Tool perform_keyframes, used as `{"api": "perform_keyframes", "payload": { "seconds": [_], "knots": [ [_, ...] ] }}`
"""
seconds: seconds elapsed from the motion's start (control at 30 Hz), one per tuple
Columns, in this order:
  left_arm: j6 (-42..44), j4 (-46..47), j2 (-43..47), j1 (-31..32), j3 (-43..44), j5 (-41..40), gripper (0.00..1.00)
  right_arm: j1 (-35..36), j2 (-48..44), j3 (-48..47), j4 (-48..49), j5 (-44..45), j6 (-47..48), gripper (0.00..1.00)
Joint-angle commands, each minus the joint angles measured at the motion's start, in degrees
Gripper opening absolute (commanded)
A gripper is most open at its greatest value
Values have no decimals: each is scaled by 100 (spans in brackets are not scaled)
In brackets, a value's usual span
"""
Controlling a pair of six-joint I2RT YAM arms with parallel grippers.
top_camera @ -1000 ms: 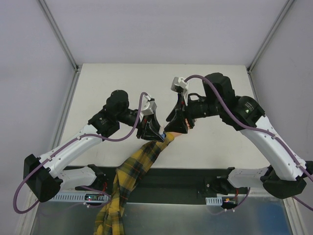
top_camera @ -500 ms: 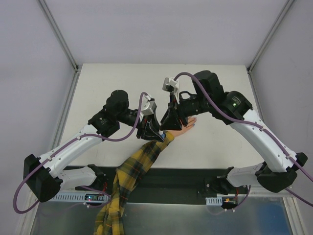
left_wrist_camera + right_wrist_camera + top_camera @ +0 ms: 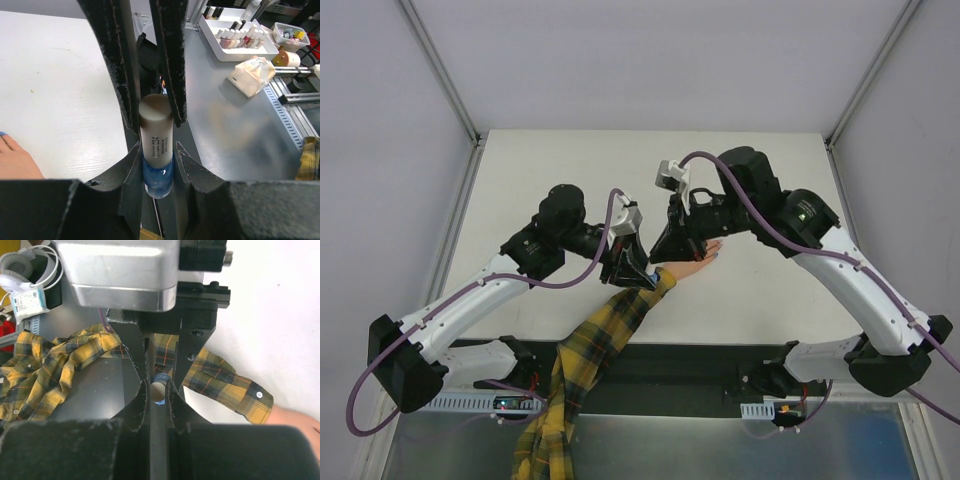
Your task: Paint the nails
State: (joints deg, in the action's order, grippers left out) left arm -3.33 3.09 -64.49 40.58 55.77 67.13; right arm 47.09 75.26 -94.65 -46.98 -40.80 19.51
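Just beside nails (image 3: 714,256), right hand (image 3: 158,386) clamped on cap (image 3: 156,125), left hand (image 3: 158,151) gripping bottle (image 3: 158,179).

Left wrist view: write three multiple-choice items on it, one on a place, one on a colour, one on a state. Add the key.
1. Where does the peach hand show in the left wrist view?
A. upper right
B. lower left edge
C. top centre

2. What colour is the liquid in the polish bottle?
A. red
B. clear
C. blue

3. How is the left tool?
A. shut on the polish bottle
B. open wide, holding nothing
C. shut, holding nothing

Key:
1. B, since skin shows only at the lower left frame edge.
2. C, since blue shows through the glass below the grey cap.
3. A, since both fingers press against the bottle's sides.
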Motion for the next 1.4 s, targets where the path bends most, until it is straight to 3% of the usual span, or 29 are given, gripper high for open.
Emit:
{"api": "perform_keyframes", "payload": {
  "seconds": [0.0,0.13,0.23,0.37,0.4,0.47,0.6,0.7,0.73,0.8,0.83,0.9,0.97,1.07,1.2,1.23,1.37],
  "knots": [
    [236,51,156,20,242,-279,0,11,-451,323,145,212,-43,1],
    [280,-28,252,29,224,-1121,0,247,-539,439,216,1001,-464,0],
    [500,-81,445,29,102,-2342,0,651,-487,369,164,2273,-1298,1],
    [667,-81,656,29,-22,-3609,0,1503,-337,386,13,5355,-3143,0],
    [711,-81,666,29,-22,-3872,0,1914,-320,412,57,5719,-3659,1],
    [729,-81,692,29,-48,-4023,0,2215,-276,491,224,6431,-3892,0],
    [773,-81,692,56,-66,-3980,0,2313,-249,299,155,6752,-3894,1],
    [782,-116,639,73,-40,-3787,0,2278,-424,106,242,6436,-3315,28],
    [773,-151,631,73,-5,-3647,0,2270,-503,70,251,6365,-3130,45],
    [782,-169,604,73,30,-3068,0,2130,-740,8,225,6059,-2463,60],
    [782,-169,604,73,48,-2848,0,2007,-828,-1,190,5796,-2208,62],
    [764,-169,552,64,66,-2058,0,1524,-1082,95,242,4454,-1409,66],
    [668,-169,473,73,127,-1182,0,990,-1163,184,339,2658,-960,66],
    [475,-169,315,73,268,-370,0,706,-1067,70,190,1456,-55,67],
    [351,-160,112,126,391,702,0,354,-768,-141,57,426,606,61],
    [342,-160,77,126,417,765,0,293,-698,-167,84,-90,737,59],
    [177,-160,-11,205,426,933,0,257,-504,-220,172,-622,975,55]
  ]
}}
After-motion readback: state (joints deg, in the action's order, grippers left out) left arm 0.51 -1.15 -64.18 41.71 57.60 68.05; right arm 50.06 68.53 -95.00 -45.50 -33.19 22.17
